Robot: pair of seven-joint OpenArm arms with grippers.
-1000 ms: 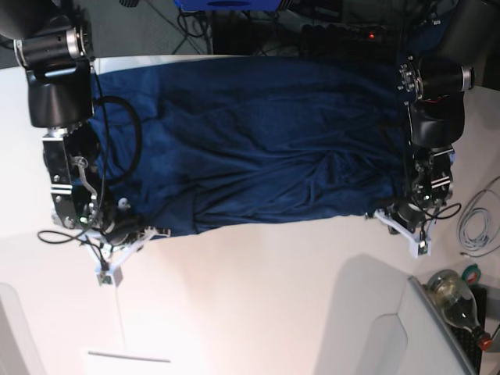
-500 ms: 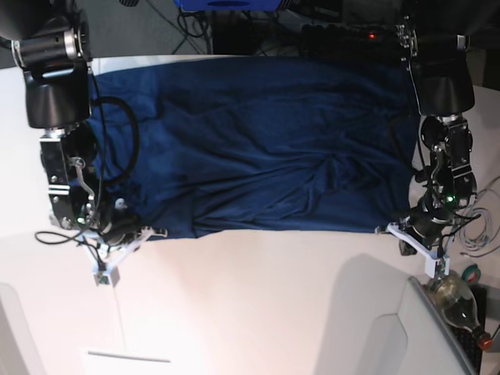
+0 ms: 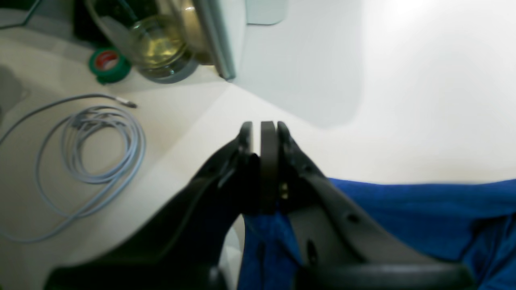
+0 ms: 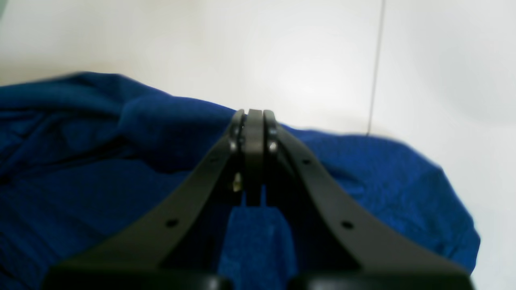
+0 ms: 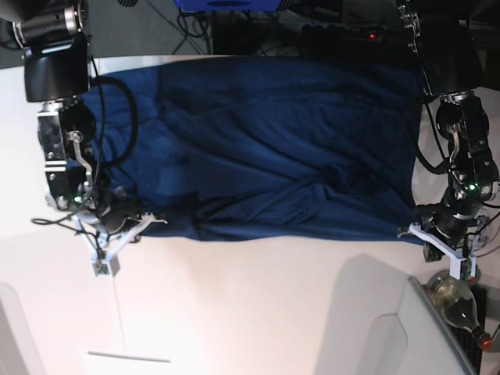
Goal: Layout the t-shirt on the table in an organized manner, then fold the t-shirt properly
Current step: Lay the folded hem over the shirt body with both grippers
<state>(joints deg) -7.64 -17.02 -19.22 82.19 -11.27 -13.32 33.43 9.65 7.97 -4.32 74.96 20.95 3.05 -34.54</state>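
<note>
Shirt (image 5: 258, 148) now stretched wider across desk (image 5: 258, 312), my left jaws and right jaws clamped on its hem corners.

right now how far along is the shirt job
Done: the t-shirt lies mostly spread on the table, though wrinkled. In hand: the left gripper and right gripper are each shut on a near corner of it. Left: smoothing and all the folding.

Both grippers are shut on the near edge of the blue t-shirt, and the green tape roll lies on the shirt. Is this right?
Not quite. The green tape roll lies off the t-shirt, beside the glass bottle, as the left wrist view shows. The left gripper and right gripper are shut on the shirt's edge.
</note>
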